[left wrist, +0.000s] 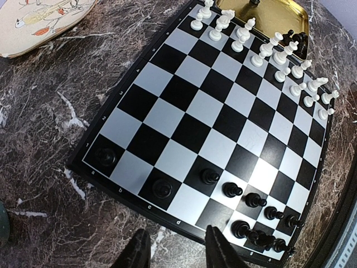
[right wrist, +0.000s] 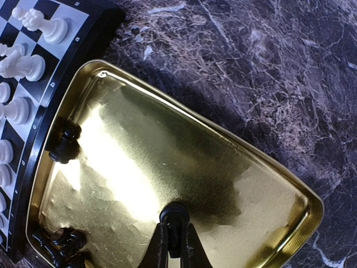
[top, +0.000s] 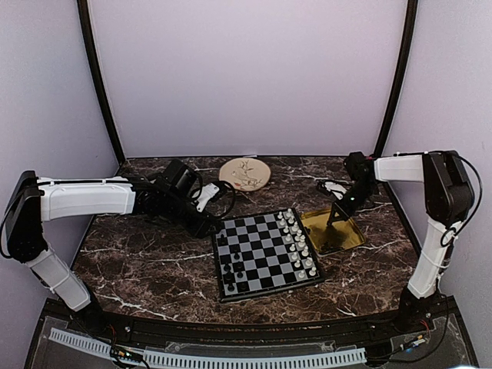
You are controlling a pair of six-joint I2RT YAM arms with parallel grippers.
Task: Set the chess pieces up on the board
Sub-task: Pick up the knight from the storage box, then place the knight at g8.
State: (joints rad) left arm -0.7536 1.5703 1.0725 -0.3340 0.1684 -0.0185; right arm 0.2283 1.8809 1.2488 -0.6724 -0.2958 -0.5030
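Right gripper (right wrist: 174, 234): pinched on a black piece (right wrist: 174, 215) standing in the gold tray (right wrist: 234, 167) | left gripper (left wrist: 178, 248): half-open, holding nothing, over the chessboard (left wrist: 215, 111) edge | black pieces (left wrist: 232, 190): several on the rows beside it

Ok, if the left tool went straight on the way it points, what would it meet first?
Most likely the board's near rim, just ahead of the left tool, then the black pawn behind it; depth is unclear.
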